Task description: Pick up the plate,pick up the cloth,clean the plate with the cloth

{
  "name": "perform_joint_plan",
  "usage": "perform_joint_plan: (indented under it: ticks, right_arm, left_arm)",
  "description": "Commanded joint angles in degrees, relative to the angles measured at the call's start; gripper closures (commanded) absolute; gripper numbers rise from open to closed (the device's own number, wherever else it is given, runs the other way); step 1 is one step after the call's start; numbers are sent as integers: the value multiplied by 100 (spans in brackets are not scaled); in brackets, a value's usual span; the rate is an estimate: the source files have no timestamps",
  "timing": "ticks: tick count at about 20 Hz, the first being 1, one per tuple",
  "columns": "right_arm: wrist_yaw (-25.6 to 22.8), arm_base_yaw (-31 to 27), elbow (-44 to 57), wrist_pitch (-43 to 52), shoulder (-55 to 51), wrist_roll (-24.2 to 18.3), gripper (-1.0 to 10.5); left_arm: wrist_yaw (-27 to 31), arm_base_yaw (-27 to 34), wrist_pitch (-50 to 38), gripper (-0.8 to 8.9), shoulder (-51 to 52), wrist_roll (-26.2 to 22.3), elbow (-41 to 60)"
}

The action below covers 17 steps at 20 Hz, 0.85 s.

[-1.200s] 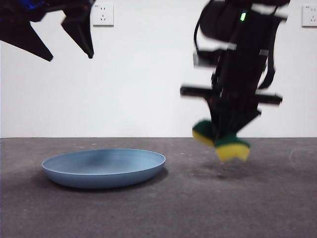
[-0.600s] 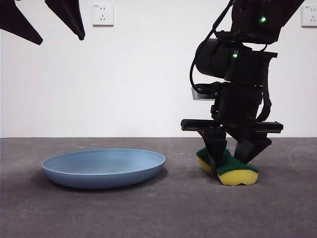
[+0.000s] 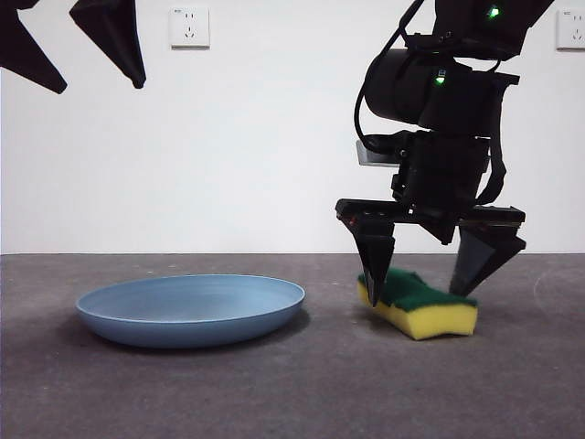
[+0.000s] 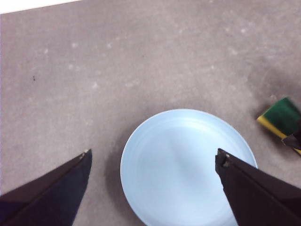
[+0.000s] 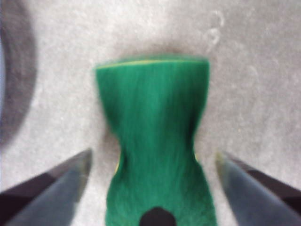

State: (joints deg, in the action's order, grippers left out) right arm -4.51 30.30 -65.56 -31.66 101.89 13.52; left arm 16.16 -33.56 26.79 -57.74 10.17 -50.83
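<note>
The light-blue plate (image 3: 192,309) lies flat on the grey table at the left; from the left wrist camera the plate (image 4: 186,165) shows straight below. My left gripper (image 3: 78,55) hangs open high above it, at the top left of the front view, holding nothing (image 4: 153,157). The cloth, a yellow sponge with a green top (image 3: 419,303), rests on the table to the right of the plate. My right gripper (image 3: 430,270) stands open just over the cloth (image 5: 155,150), one jaw on each side and clear of it.
Two white wall sockets (image 3: 189,26) sit on the white back wall. Grey table surface (image 3: 292,393) stretches in front of the plate and sponge.
The right gripper came down with the sponge, set it on the table and opened its jaws. The left gripper rose slightly at the top left. The plate stayed put.
</note>
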Motion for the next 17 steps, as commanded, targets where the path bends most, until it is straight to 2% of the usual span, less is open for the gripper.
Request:
perform_joint_plan:
  ticks: [1, 6, 7, 8, 9, 11, 14, 17]
  right_arm:
    - [4, 2, 46, -37, -33, -50, 474]
    - [-4, 2, 46, -39, -544, -96, 481]
    - [-13, 2, 46, -44, -763, -129, 562]
    - [-13, 2, 46, -83, -994, -256, 757]
    - [-11, 7, 46, -107, -1207, -472, 982]
    - [-4, 9, 46, -129, -1593, -634, 955]
    - [-2, 9, 155, -87, -2096, -739, 955]
    - [-7, 13, 708, 363, -2791, -763, 955]
  left_arm:
    - [28, -11, 70, 377, -9, 20, 59]
    - [35, -11, 79, 378, -9, 20, 59]
    - [35, -11, 81, 451, -9, 17, 59]
    - [31, -11, 94, 681, -9, 11, 59]
    - [31, -9, 116, 810, -9, -55, 59]
    - [33, -7, 120, 822, -9, -337, 59]
    - [55, 96, -20, 823, 15, -356, 114]
    - [55, 149, -625, 823, 313, -352, 533]
